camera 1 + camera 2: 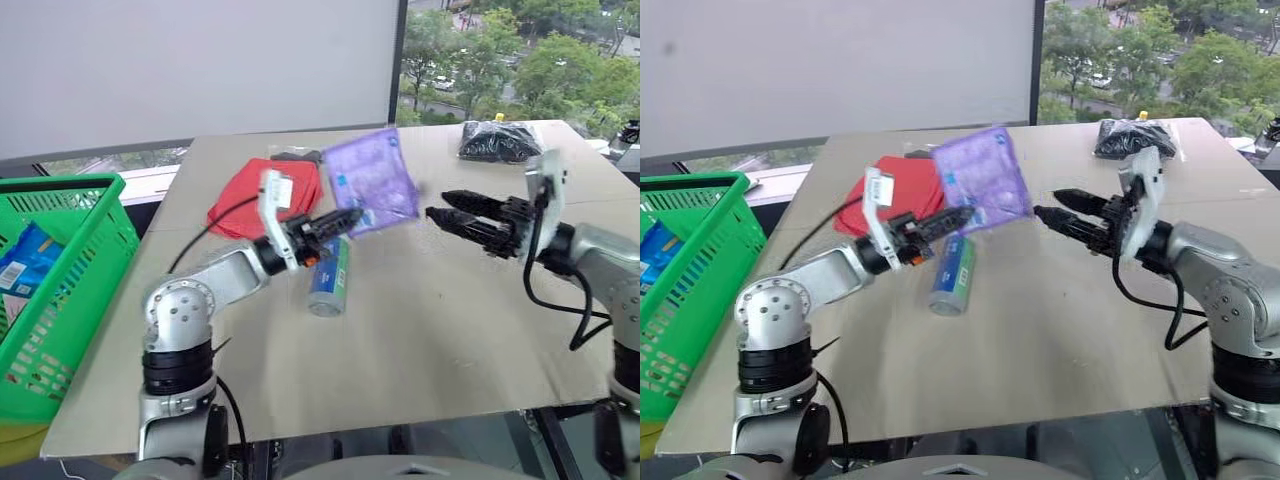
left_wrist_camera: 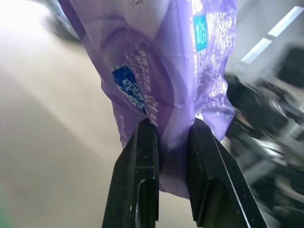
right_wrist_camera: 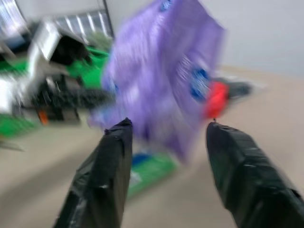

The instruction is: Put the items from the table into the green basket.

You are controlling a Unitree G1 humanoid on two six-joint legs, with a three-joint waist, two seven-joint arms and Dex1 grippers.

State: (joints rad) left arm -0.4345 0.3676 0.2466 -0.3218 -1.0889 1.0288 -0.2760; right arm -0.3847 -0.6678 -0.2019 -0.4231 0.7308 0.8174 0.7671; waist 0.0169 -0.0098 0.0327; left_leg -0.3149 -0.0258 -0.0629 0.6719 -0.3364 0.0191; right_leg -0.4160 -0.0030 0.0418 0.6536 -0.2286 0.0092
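Now, from the head views, the left tool (image 1: 345,217) is clenched on the lower corner of the purple pack (image 1: 373,180), holding it up above the counter (image 1: 430,330). The right tool (image 1: 440,212) points at the pack from the other side with its fingers apart, just clear of the pack's edge. Below the pack, the labelled can (image 1: 330,277) lies on its side on the counter. The red pouch (image 1: 245,195) lies flat behind the left arm, and a clear bag of black stuff (image 1: 497,140) rests near the far right corner. The green basket (image 1: 62,290) stands off the counter's left edge with a blue packet inside.

Through the left wrist camera, both fingers (image 2: 140,175) pinch the purple film of the pack (image 2: 166,71).

Through the right wrist camera, the two fingers (image 3: 107,175) stand released, the purple pack (image 3: 161,80) beyond them, untouched.
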